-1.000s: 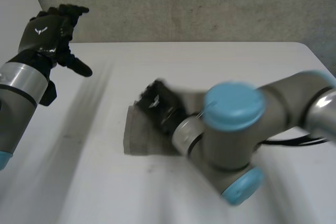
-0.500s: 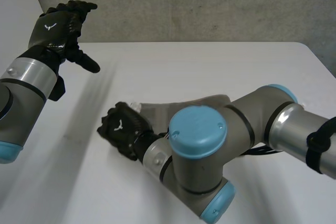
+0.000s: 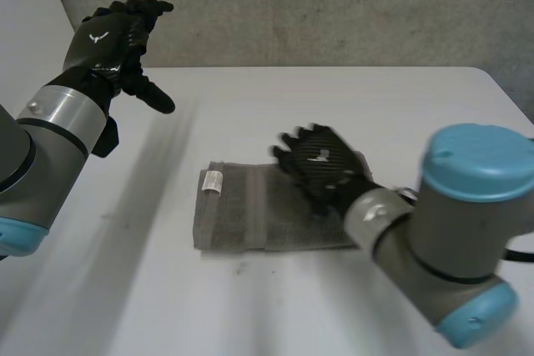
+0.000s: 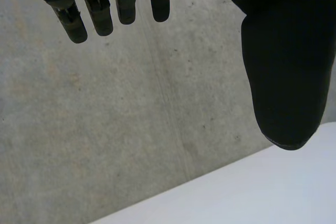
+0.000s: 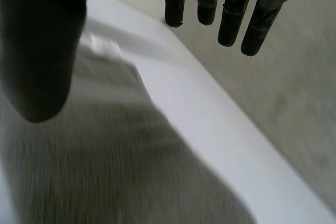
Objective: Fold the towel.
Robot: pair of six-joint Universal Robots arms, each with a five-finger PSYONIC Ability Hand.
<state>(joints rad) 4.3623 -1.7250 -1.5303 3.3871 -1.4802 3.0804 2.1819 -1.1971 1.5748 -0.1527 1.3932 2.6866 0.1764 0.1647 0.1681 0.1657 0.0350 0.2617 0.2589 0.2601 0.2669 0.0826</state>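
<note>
A grey towel lies folded flat in the middle of the white table, a small white label near its far left corner. My right hand hovers over the towel's right part with fingers spread and straight, holding nothing. In the right wrist view the towel lies below the palm and the straight fingers point past its edge. My left hand is raised high at the table's far left, open, away from the towel; its fingers face the grey wall.
A grey concrete wall stands behind the table's far edge. My right arm reaches across the table's near right part.
The right hand let go of the towel's left end and swung back to the right, opening. The towel now lies folded flat. The left hand rose slightly.
</note>
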